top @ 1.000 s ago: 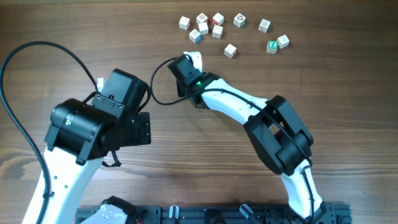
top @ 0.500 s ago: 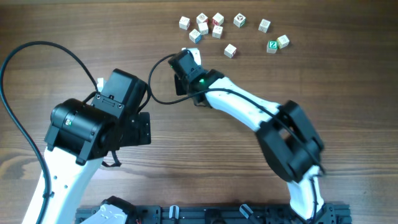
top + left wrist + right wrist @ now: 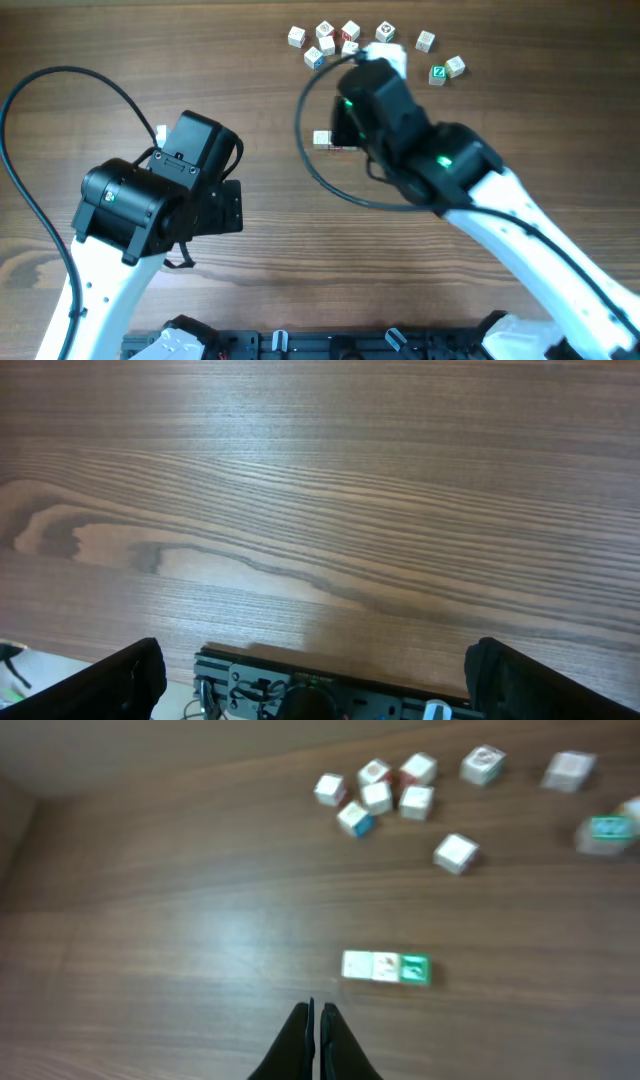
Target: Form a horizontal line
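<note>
Extends the right arm [image 3: 470, 190] from the near right corner of the table [image 3: 120, 60] diagonally toward the middle of the far edge, wrist raised and blurred in the overhead view. Presses the right gripper [image 3: 316, 1038] fingers flat together, tips aimed forward and down, nothing between them. Folds the left arm [image 3: 140, 205] by the near left corner, elbow bent. Spreads the left gripper [image 3: 315, 660] wide, one dark finger at each lower corner of its wrist view, empty.
</note>
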